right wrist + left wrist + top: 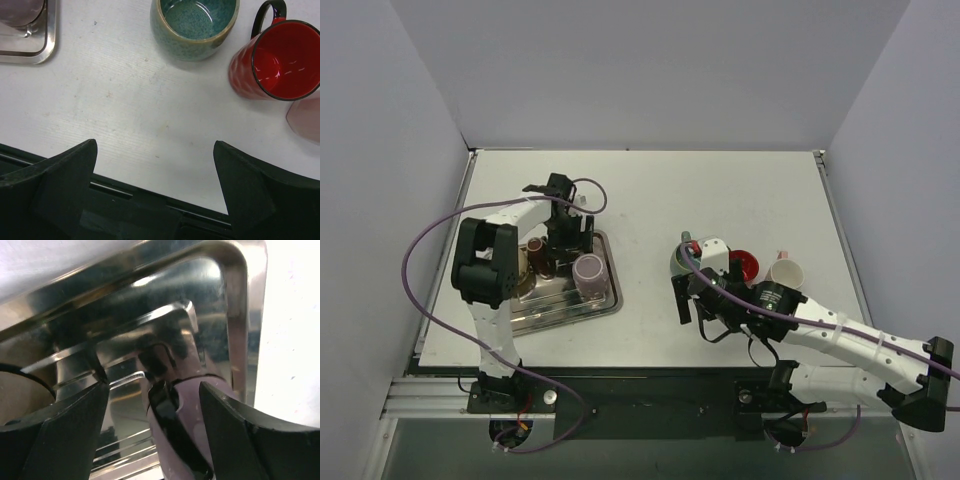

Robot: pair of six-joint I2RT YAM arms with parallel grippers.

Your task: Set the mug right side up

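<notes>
Leaving the right claw (155,144) spread and empty near the front, work with the left claw (152,387), held apart astride the purple mug (588,268) in the metal tray (235,315). Close squarely on its handle, lift clear of the rim, then roll base down.

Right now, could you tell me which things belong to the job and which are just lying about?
Job: mauve ceramic mug between the left fingers; shiny steel tray.
Lying about: teal glazed mug; red black-handled mug; pale pink mug; brown mug in tray.
</notes>
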